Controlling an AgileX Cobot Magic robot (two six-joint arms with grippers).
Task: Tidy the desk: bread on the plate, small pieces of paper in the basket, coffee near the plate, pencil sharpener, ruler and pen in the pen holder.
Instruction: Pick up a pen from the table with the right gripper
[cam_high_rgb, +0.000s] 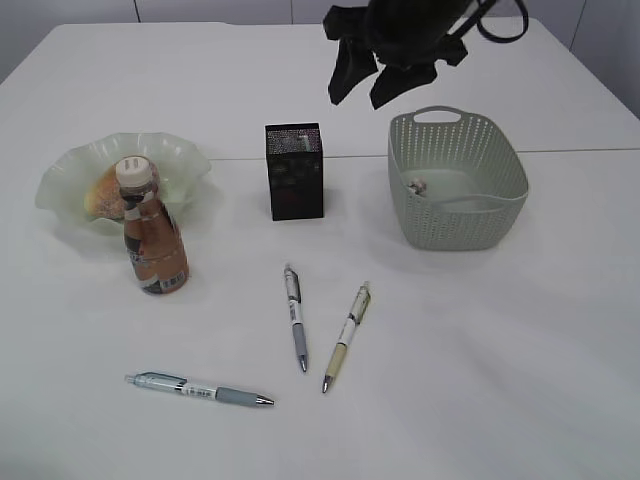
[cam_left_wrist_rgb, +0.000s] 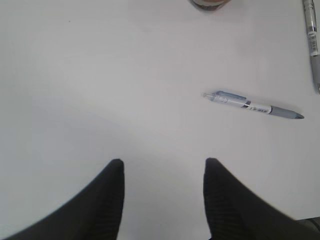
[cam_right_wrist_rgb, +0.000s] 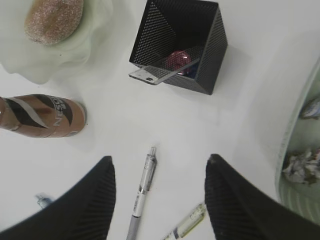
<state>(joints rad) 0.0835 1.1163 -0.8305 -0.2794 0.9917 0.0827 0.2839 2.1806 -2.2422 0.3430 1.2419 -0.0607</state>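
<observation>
The bread (cam_high_rgb: 104, 192) lies on the pale green plate (cam_high_rgb: 70, 170), and the coffee bottle (cam_high_rgb: 153, 236) stands upright just in front of it. The black mesh pen holder (cam_high_rgb: 294, 171) holds a ruler (cam_right_wrist_rgb: 159, 73) and a pink pencil sharpener (cam_right_wrist_rgb: 176, 58). Three pens lie on the table: a grey one (cam_high_rgb: 296, 330), a yellowish one (cam_high_rgb: 347, 337) and a blue one (cam_high_rgb: 200, 389). The grey basket (cam_high_rgb: 470, 225) holds crumpled paper (cam_right_wrist_rgb: 300, 165). My right gripper (cam_high_rgb: 357, 98) is open and empty, high above the table between the holder and the basket. My left gripper (cam_left_wrist_rgb: 162, 165) is open and empty over bare table, left of the blue pen (cam_left_wrist_rgb: 252, 105).
The white table has a seam running across behind the plate and basket. In the right wrist view the grey pen (cam_right_wrist_rgb: 142, 192) lies below between my fingers, and the yellowish pen (cam_right_wrist_rgb: 190, 227) lies by the right finger.
</observation>
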